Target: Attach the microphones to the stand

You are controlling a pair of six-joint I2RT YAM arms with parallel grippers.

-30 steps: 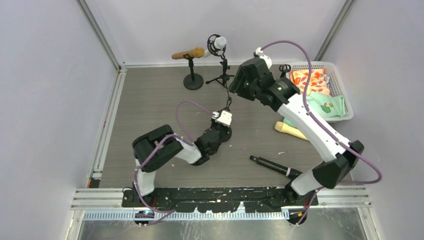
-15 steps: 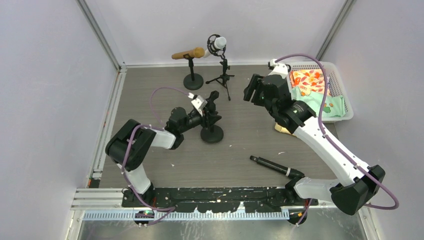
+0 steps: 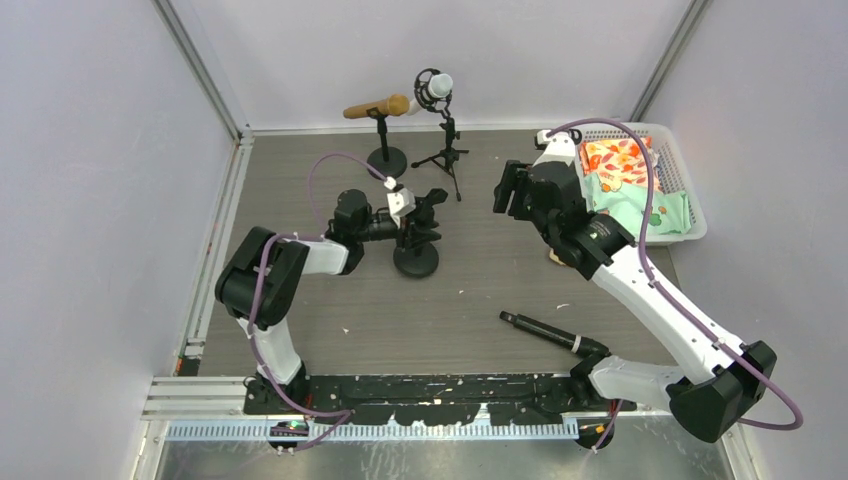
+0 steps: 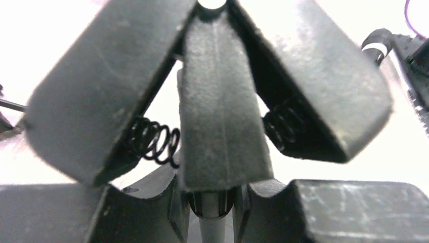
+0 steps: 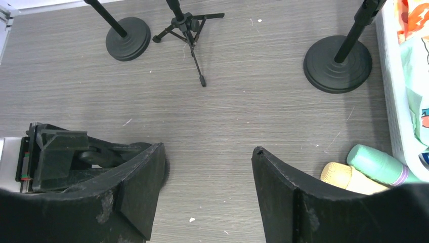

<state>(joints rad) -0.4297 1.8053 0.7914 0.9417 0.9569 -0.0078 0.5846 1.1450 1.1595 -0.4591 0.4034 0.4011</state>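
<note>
My left gripper [image 3: 418, 214] is shut on the pole of a black round-base stand [image 3: 416, 261] at mid-table. In the left wrist view its fingers [image 4: 136, 212] flank the pole just under the stand's spring clip [image 4: 220, 116], which holds nothing. My right gripper [image 3: 509, 189] is open and empty above the table, to the right of that stand [image 5: 207, 149]. A gold microphone [image 3: 377, 106] sits on a back stand. A white one [image 3: 436, 87] sits on a tripod. A black microphone [image 3: 545, 332] lies near the front. The cream-yellow [image 5: 350, 178] and teal [image 5: 377, 164] microphones lie by the basket.
A white basket [image 3: 690, 172] with cloths stands at the back right. A further round-base stand [image 5: 337, 63] is next to it. The gold microphone's stand base [image 5: 127, 31] and the tripod legs [image 5: 188, 26] are at the back. Walls close in the left, back and right.
My left arm has swung left and carried the gripped stand a little left and back. My right arm has pulled back from the rear stands and now hovers right of centre.
</note>
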